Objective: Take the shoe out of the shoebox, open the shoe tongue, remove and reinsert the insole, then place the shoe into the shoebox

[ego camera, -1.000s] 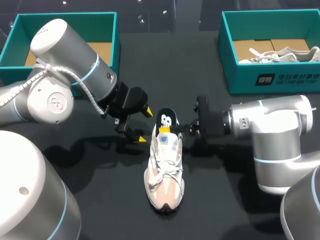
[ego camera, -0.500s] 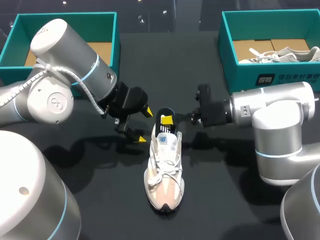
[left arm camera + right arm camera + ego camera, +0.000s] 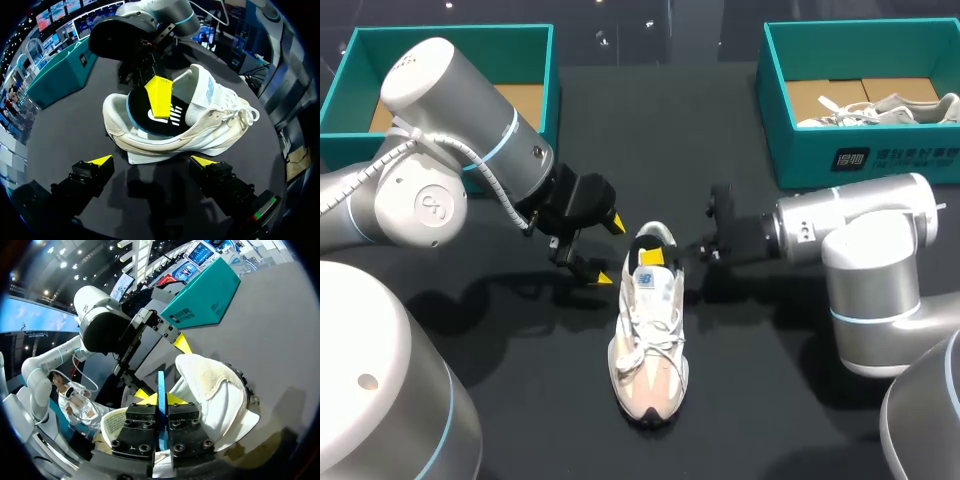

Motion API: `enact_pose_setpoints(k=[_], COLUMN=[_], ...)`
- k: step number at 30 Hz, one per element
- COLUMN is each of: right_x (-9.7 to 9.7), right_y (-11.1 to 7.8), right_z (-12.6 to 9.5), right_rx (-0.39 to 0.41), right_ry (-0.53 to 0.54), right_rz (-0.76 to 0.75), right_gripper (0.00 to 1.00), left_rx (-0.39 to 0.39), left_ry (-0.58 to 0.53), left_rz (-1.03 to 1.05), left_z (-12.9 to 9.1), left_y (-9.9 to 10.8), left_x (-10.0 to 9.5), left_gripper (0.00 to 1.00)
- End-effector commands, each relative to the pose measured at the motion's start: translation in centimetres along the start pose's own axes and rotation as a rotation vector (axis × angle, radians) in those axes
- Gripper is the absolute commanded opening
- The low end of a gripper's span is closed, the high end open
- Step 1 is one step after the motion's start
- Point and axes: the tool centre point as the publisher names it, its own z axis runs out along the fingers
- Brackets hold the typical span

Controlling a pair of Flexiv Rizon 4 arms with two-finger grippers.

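The shoe (image 3: 648, 340) lies centrally on the counter (image 3: 770, 400), heel far, so the right tool (image 3: 655, 254), clamped on the heel end of the half-seated insole (image 3: 654, 237), can work it through the collar, while the left tool (image 3: 610, 252) hangs spread just left, probably to steady the shoe.

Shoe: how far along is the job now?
Done: the shoe lies unboxed on the table. In hand: the right gripper is shut on the insole, which stands partly in the heel opening; the left gripper is open beside the shoe. Left: seating the insole, then boxing the shoe.
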Motion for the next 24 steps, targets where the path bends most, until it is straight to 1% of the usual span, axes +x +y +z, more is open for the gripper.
enact_pose_setpoints(k=[1,5,8,9,10,13,16,24], right_x=[0.3,0.6,0.9,1.0,1.1,1.2,1.3,1.0], right_y=[-1.3,-1.6,-1.3,-1.1,-0.8,-0.1,0.6,1.9], right_z=[0.5,0.7,0.5,0.5,0.4,0.2,-0.1,-0.7], right_rx=[-0.012,-0.009,-0.014,-0.015,-0.015,-0.007,0.003,0.023], right_ry=[-0.005,-0.005,-0.020,-0.024,-0.028,-0.043,-0.055,-0.093], right_rz=[0.008,0.015,0.005,-0.001,-0.008,-0.029,-0.045,-0.065], right_gripper=[0.00,0.00,0.00,0.11,0.20,0.34,0.35,0.31], left_rx=[-0.001,-0.001,-0.001,-0.001,-0.001,-0.001,-0.001,-0.001], left_ry=[0.000,0.000,0.000,0.000,0.000,0.000,0.000,0.000], left_rz=[0.000,0.000,0.000,0.000,0.000,0.000,0.000,0.000], left_z=[0.1,0.1,0.1,0.1,0.1,0.1,0.1,0.1], left_y=[0.0,0.0,0.0,0.0,0.0,0.0,0.0,0.0], left_x=[0.0,0.0,0.0,0.0,0.0,0.0,0.0,0.0], left_gripper=[1.00,1.00,1.00,1.00,1.00,1.00,1.00,1.00])
